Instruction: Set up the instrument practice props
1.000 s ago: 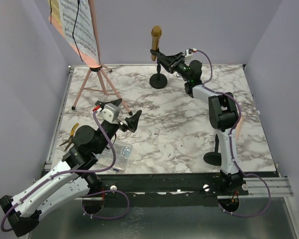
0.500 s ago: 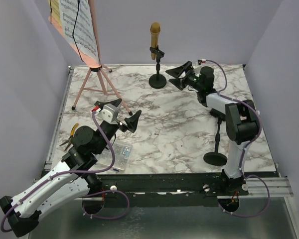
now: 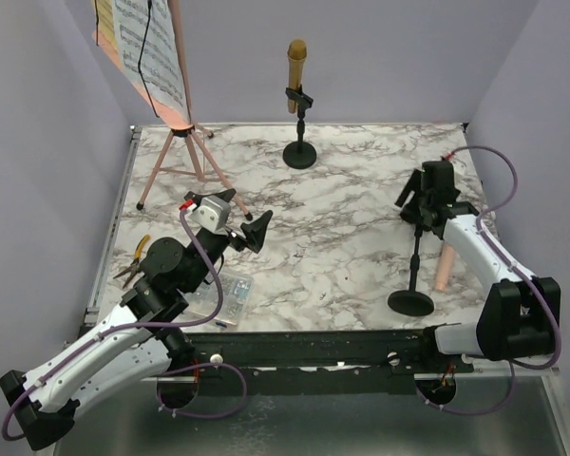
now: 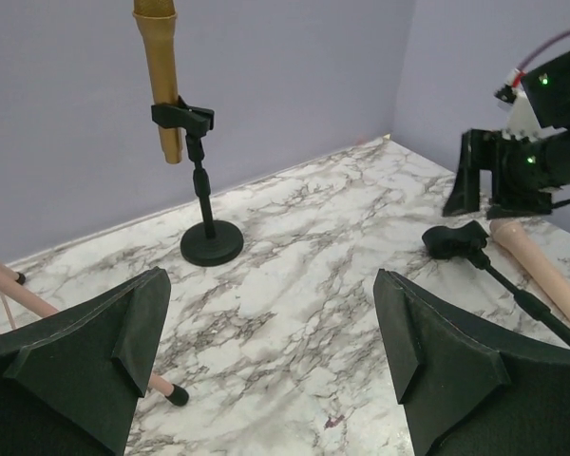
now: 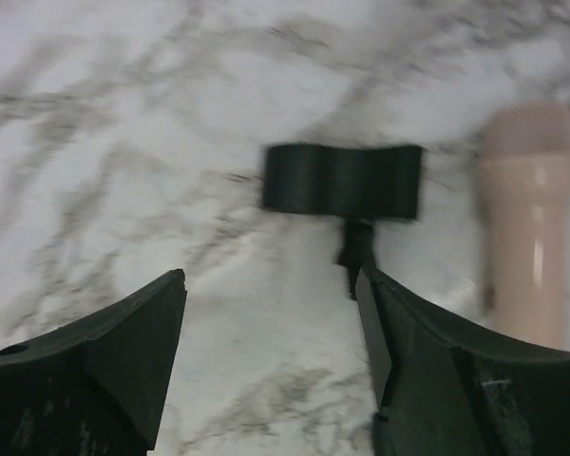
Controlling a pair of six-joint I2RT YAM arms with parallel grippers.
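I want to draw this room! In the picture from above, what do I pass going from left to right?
First the music rack → gold mic → empty mic holder → pink mic.

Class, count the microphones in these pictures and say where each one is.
2. The gold microphone stands clipped upright in the far holder; the pink microphone lies on the table beside the empty near holder. None seems hidden.
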